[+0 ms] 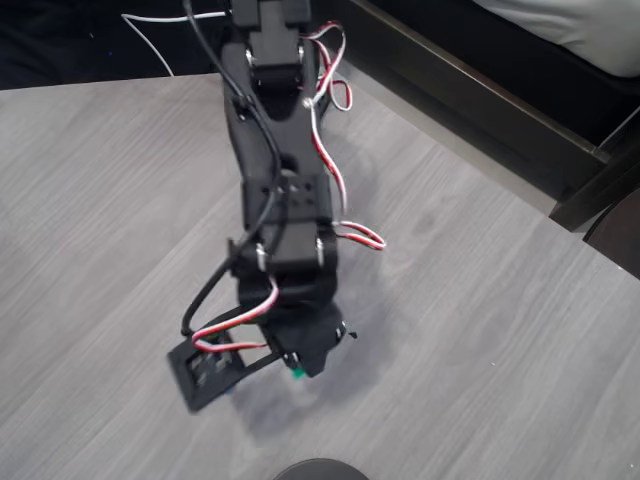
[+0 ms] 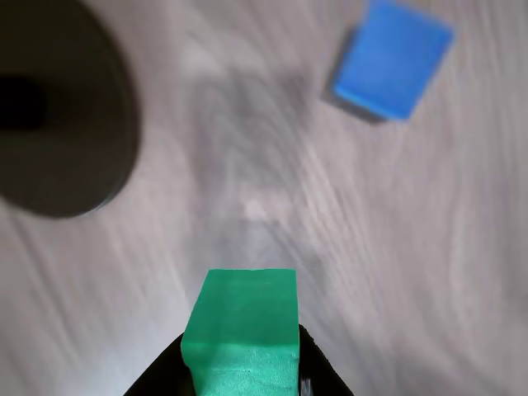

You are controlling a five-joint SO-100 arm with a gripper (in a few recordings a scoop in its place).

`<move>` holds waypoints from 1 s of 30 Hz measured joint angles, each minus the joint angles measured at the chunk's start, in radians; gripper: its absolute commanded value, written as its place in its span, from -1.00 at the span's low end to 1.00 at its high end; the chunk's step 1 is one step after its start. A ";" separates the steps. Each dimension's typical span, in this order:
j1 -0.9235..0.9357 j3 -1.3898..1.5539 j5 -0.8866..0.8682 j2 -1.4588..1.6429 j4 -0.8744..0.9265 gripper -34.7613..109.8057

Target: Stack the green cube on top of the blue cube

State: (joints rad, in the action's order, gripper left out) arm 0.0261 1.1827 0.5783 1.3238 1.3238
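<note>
Here, a black SO-100 arm [image 1: 280, 190] reaches from the far edge of a grey wood-grain counter [image 1: 480, 330] toward its near side, seen from overhead, with red-and-white wires [image 1: 330, 170] looping along its joints and a black cable [image 1: 205, 300] trailing down its right flank. At the arm's near end the gripper [image 1: 297, 368] points down at the counter, and a sliver of the green cube [image 1: 297, 374] shows at its tip.

In the wrist view the gripper [image 2: 241, 367] is closed on the green cube [image 2: 243, 330], its dark fingers [image 2: 161, 375] pressed against the cube's left and right faces at the bottom of the picture. The cube is held clear of the counter [image 2: 429, 272], which is blurred beneath it. The blue cube [image 2: 392, 59] lies on the counter in the upper right of that view, well apart from the green cube and turned at an angle to the wood grain, with a narrow shadow along its lower left side. A round dark object [image 2: 58, 115] sits on the counter at the upper left of the wrist view; what it is cannot be told. In the overhead view a dark rounded shape [image 1: 320, 470] shows at the near edge. Beyond the counter's far right edge runs a dark frame [image 1: 470, 90] with pale bedding [image 1: 580, 30] behind it.
</note>
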 measured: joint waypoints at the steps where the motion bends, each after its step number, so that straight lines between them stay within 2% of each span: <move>1: 0.012 -0.009 0.066 0.040 0.009 -0.52; 7: 0.041 -0.009 0.359 0.299 0.086 -0.52; 11: 0.064 0.120 0.486 0.572 0.023 -0.52; 16: 0.127 0.749 0.726 1.207 -0.428 -0.52; 18: 0.175 0.996 0.785 1.351 -0.580 -0.52; 21: 0.224 1.241 0.841 1.341 -0.724 -0.52; 23: 0.276 1.350 0.870 1.302 -0.900 -0.52; 26: 0.298 1.424 0.905 1.120 -1.143 -0.52; 30: 0.328 1.428 0.939 0.966 -1.358 -0.52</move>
State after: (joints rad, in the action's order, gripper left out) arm 0.3543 2.6108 1.5171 2.2902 -0.0337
